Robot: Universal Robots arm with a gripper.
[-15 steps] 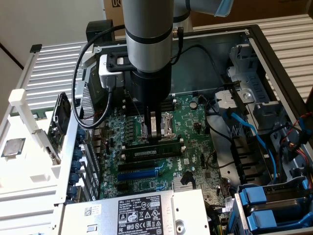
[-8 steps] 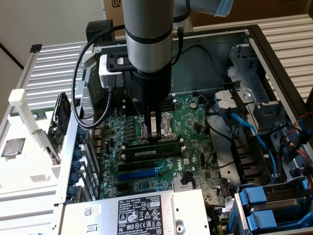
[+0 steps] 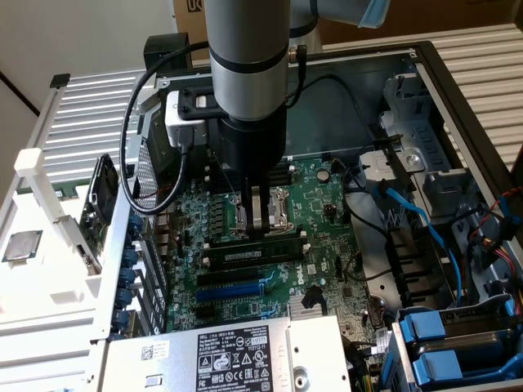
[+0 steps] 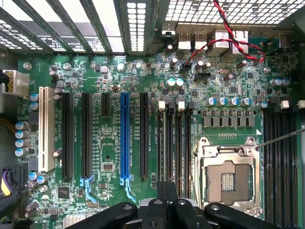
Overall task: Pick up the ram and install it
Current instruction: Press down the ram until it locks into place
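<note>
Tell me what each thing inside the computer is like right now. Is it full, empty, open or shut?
computer case: open, side panel off
ram: standing on edge in a black memory slot
gripper: right above the ram
processor socket: empty, no chip in it
blue expansion slot: empty
white slot: empty

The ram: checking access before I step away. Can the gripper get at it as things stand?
Probably yes: the gripper hangs right above the ram on the motherboard, and nothing stands between them.
</note>
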